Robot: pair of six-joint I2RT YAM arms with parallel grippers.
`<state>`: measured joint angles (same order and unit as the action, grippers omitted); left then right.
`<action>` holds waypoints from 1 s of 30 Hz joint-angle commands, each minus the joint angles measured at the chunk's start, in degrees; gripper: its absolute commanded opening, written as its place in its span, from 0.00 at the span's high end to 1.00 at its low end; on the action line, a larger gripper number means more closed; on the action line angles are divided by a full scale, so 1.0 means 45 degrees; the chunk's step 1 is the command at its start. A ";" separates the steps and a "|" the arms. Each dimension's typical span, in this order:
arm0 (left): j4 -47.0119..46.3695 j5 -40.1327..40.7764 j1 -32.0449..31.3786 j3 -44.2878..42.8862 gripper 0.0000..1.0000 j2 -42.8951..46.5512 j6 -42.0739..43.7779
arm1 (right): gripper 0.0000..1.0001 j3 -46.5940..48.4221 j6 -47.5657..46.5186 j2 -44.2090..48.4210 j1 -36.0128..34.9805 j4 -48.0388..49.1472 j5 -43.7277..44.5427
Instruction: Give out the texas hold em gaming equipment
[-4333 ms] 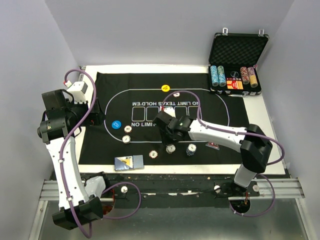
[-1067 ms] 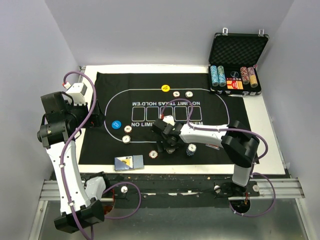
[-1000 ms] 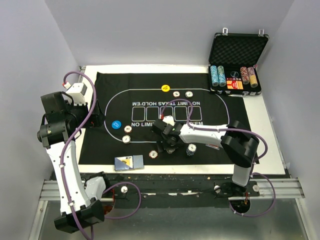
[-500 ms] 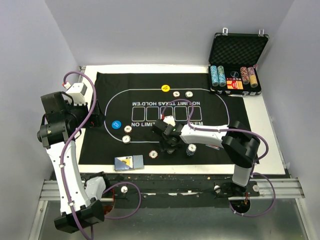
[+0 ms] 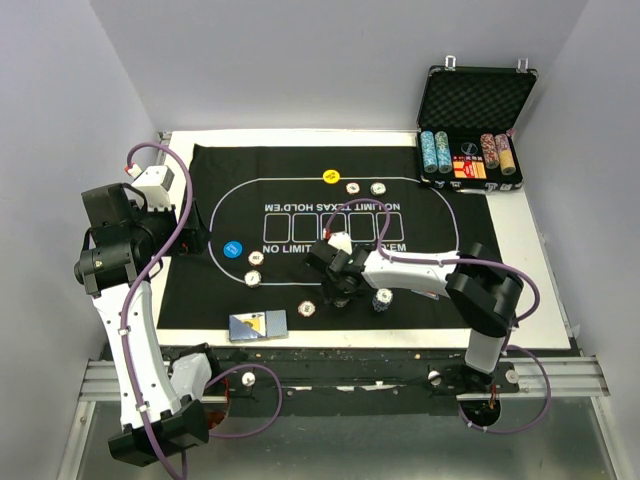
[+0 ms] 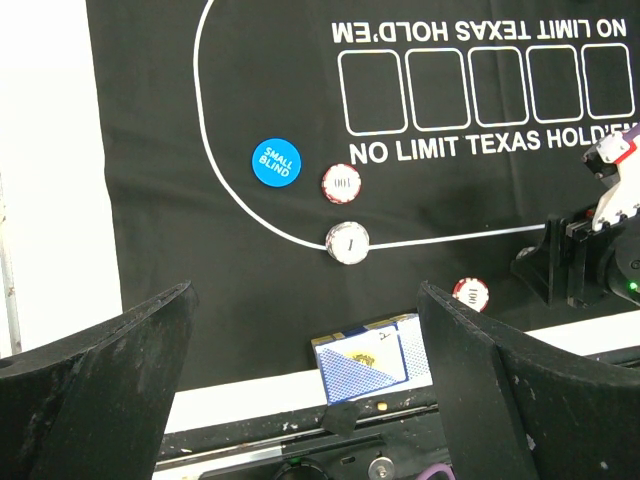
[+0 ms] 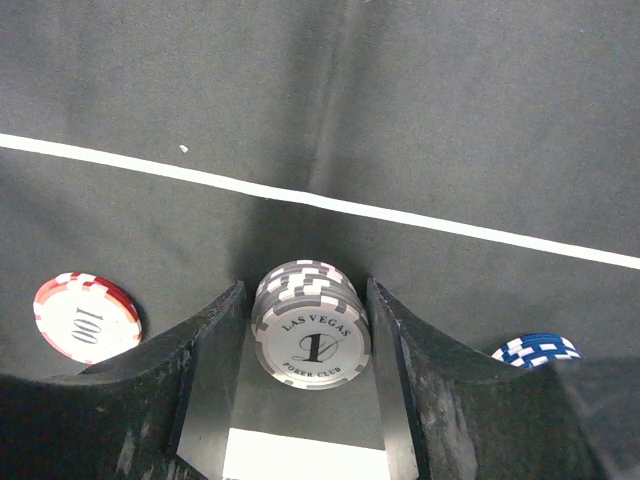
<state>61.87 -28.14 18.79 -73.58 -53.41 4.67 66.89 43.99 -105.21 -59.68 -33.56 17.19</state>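
Observation:
My right gripper (image 7: 305, 320) is low on the black felt mat (image 5: 300, 160), shut on a short stack of white and grey poker chips (image 7: 311, 335), a pad touching each side. In the top view the right gripper (image 5: 340, 293) covers that stack. A red chip (image 7: 86, 316) lies to its left and a blue chip stack (image 7: 535, 350) to its right. My left gripper (image 6: 305, 300) hangs open, high over the mat's left side, holding nothing. Below it lie a blue button (image 6: 275, 162), a red-and-white chip, a white chip (image 6: 341, 183) and the blue-backed card deck (image 6: 372, 360).
A yellow button (image 5: 331, 176) and two chips (image 5: 365, 188) lie at the mat's far side. The open black case (image 5: 475, 130) with rows of chips stands at the far right. The card deck (image 5: 258, 326) rests on the mat's near edge.
The right gripper came from the mat's middle down over the white chip stack, and its jaws have narrowed onto it. The left arm has not moved.

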 commanded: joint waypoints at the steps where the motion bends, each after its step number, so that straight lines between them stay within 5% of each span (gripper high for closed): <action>1: -0.0037 -0.0153 0.0083 -0.0152 0.01 0.0033 -0.0060 | 0.44 -0.0705 0.0264 -0.0156 -0.0117 -0.0843 0.0203; 10: -0.0057 -0.0172 0.0103 -0.0152 0.01 0.0052 -0.0061 | 0.52 -0.0920 0.0323 0.0079 -0.0116 -0.0998 0.0086; 13: -0.0076 -0.0172 0.0103 -0.0191 0.01 0.0013 -0.0080 | 0.42 -0.1036 0.0303 0.0040 -0.0116 -0.1018 0.0028; 21: -0.0135 -0.0133 0.0122 -0.0094 0.01 -0.0006 -0.0060 | 0.43 -0.1174 0.0382 0.0196 -0.0136 -0.0960 -0.0129; 30: -0.0154 -0.0036 0.0122 -0.0016 0.01 0.0091 -0.0002 | 0.58 -0.0219 0.0342 0.0781 -0.0136 -0.1623 0.0398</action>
<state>61.84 -28.12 18.81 -73.58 -53.54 4.69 64.55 45.10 -103.07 -59.68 -34.24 17.54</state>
